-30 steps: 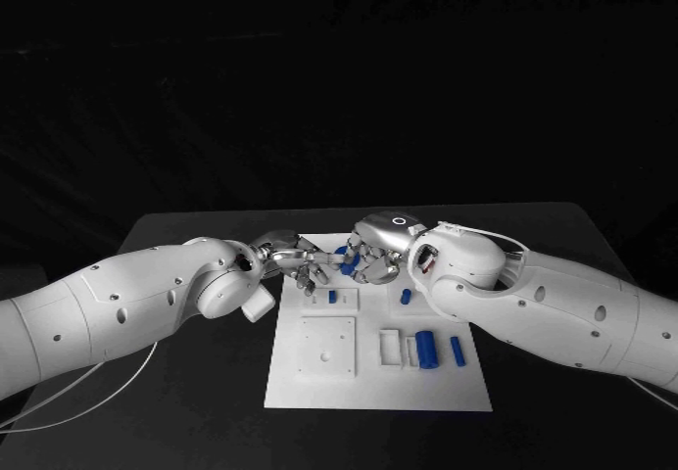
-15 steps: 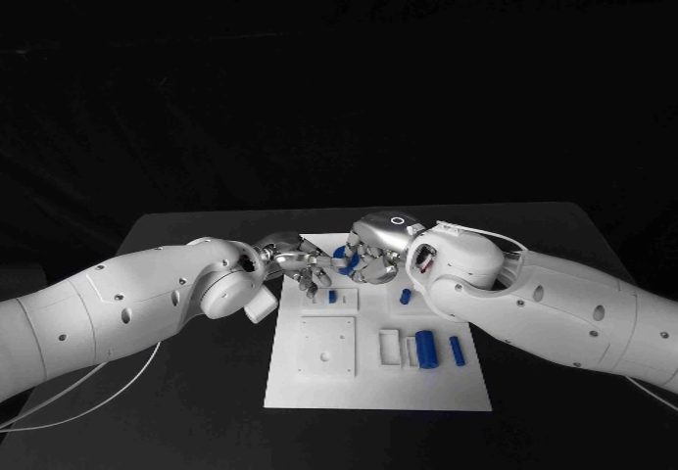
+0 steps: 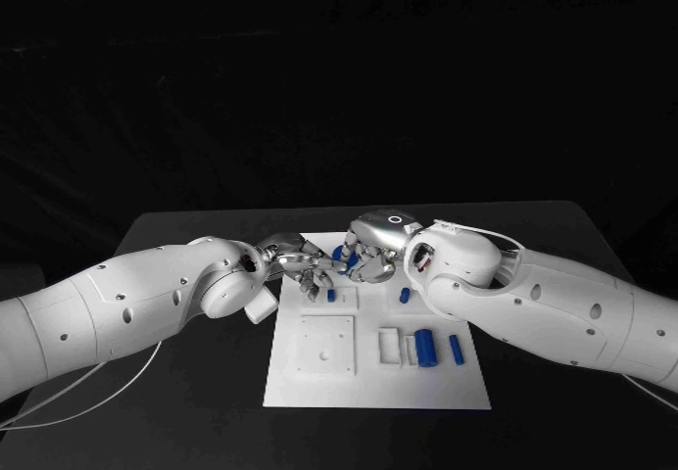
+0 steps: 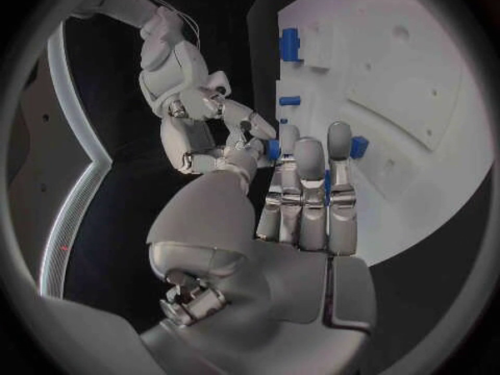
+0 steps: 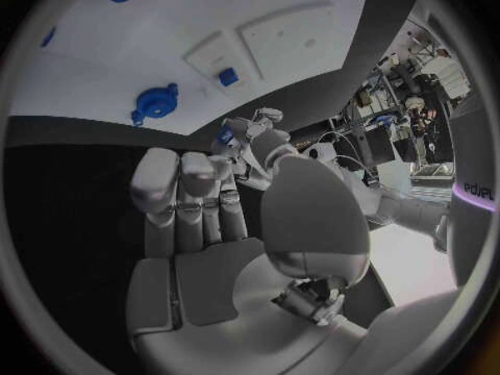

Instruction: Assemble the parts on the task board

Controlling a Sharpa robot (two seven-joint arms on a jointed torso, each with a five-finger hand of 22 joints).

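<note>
Table [image 3: 184, 230], matte black, carries the flat white task board [image 3: 374, 387], where smooth blue cylinders [image 3: 424, 348] lie near its right edge, I judge waiting to be fitted. My left hand [image 3: 300, 262] and right hand [image 3: 370, 250], both jointed silver metal, meet over the board's far end. A small blue part shows where they meet, the left's fingers, partly open, close by; whether the right's curled fingers grip anything, I cannot tell.

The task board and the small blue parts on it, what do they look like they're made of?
The task board looks like matte white plastic, possibly painted: flat, even and glare-free, with crisp raised blocks and recesses. The blue parts look like moulded or printed plastic: solid uniform colour with a faint soft sheen, no metallic glint. Neither material can be confirmed from the look alone.
</note>
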